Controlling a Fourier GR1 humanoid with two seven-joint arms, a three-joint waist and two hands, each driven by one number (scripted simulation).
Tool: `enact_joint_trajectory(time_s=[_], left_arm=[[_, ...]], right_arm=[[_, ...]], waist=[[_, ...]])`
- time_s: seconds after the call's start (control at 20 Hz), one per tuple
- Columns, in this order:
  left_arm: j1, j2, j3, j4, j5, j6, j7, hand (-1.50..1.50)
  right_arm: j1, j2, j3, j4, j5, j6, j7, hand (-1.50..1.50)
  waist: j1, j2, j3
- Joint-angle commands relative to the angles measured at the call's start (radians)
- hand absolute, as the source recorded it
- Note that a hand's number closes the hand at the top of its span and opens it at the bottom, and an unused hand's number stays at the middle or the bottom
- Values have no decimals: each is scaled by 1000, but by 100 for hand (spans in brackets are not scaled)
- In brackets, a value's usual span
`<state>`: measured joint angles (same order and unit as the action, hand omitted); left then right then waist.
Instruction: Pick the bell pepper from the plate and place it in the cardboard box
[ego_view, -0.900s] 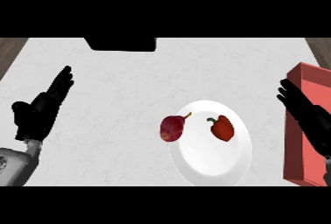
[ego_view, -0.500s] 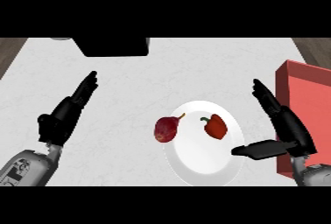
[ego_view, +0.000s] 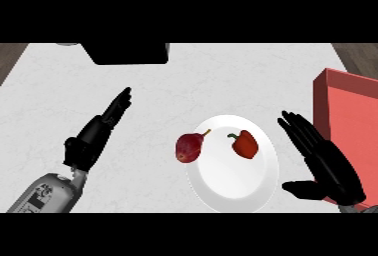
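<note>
Left of frame: open left hand (ego_view: 92, 140), fingers straight, empty. Centre: bell pepper (ego_view: 245, 144) untouched on the plate (ego_view: 236, 192), beside a dark red fruit (ego_view: 188, 147). Right: open, empty right hand (ego_view: 325, 160), moved in beside the plate from the cardboard box (ego_view: 347, 100) edge. Probably approaching, no grasp yet.

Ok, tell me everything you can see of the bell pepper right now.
The bell pepper is red and glossy-skinned, with a short green stem at its upper-left end. It lies on the upper right part of the white plate, whole and ungrasped. Only the plate touches it: the dark red fruit on the plate's left rim lies apart, and the open right hand stands beside the plate's right edge, clear of it.
</note>
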<state>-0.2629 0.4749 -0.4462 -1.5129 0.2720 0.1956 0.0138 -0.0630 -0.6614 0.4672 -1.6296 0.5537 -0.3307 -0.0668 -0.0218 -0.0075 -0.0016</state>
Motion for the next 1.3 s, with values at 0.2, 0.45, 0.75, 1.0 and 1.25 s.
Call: enact_joint_trajectory(time_s=[0.2,0.45,0.75,1.0,1.25], left_arm=[[-6,-68,-15,44,-49,4,-11,0],[-23,-47,4,-26,-43,-27,57,0],[24,-87,25,-28,-92,-35,30,0],[-17,-126,69,88,-111,-90,16,0],[-4,-170,90,30,-167,-93,31,0]], right_arm=[[58,-87,91,-393,256,216,379,-150],[24,-97,87,-543,110,492,549,-150],[-76,59,92,-516,61,662,710,-150],[-96,208,150,-356,172,593,674,-150],[-144,239,72,-202,193,626,567,-150]], waist=[[-1,3,-1],[21,4,0],[28,7,1],[23,9,2],[24,9,2]])
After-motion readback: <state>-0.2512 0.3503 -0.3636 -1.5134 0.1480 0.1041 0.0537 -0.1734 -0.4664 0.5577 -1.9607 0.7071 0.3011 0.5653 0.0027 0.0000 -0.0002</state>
